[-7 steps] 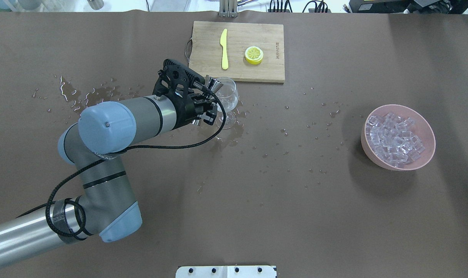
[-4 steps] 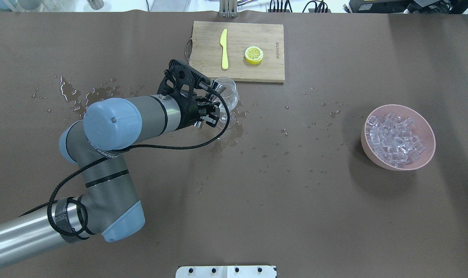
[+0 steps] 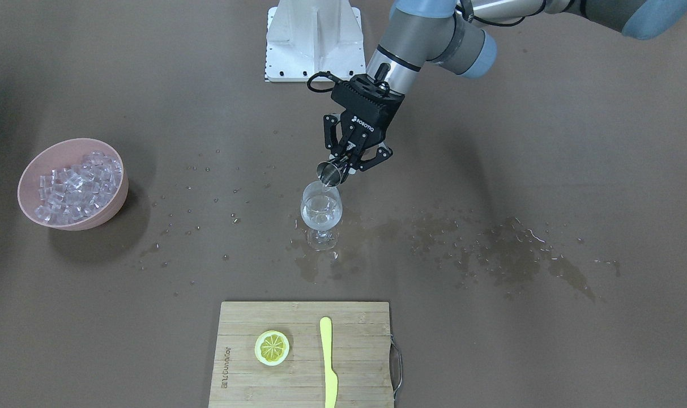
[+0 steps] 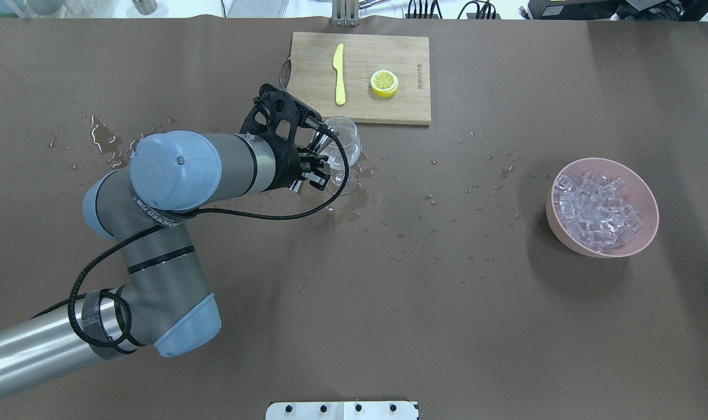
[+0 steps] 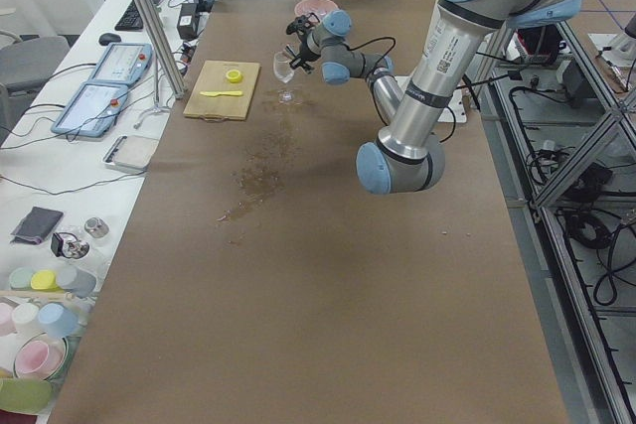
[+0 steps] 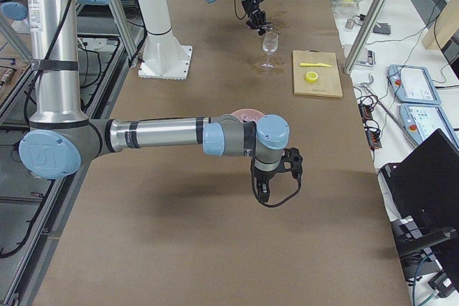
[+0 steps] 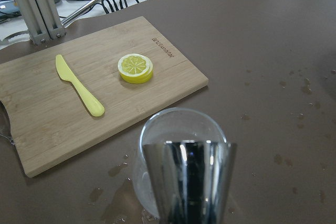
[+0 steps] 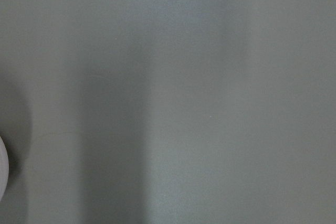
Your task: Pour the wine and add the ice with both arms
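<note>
Left pincer (image 4: 311, 158): clamped on a small steel measuring cup (image 4: 329, 128), which is tipped over a clear stemmed glass (image 4: 346, 143).
Wine (image 3: 320, 216): partly poured; some is seen in the glass.
Ice (image 4: 597, 211): clear cubes heaped in a pink bowl (image 4: 564, 234); none added yet.
Right pincer (image 6: 276, 175): wide apart.

A bamboo cutting board (image 4: 359, 108) lies by the table's far edge, carrying a yellow knife (image 4: 339, 74) and a lemon slice (image 4: 384, 83), apart; wet splashes (image 3: 513, 255) nearby

Bright even overhead light, soft shadows; glints on the jigger (image 7: 189, 182).
</note>
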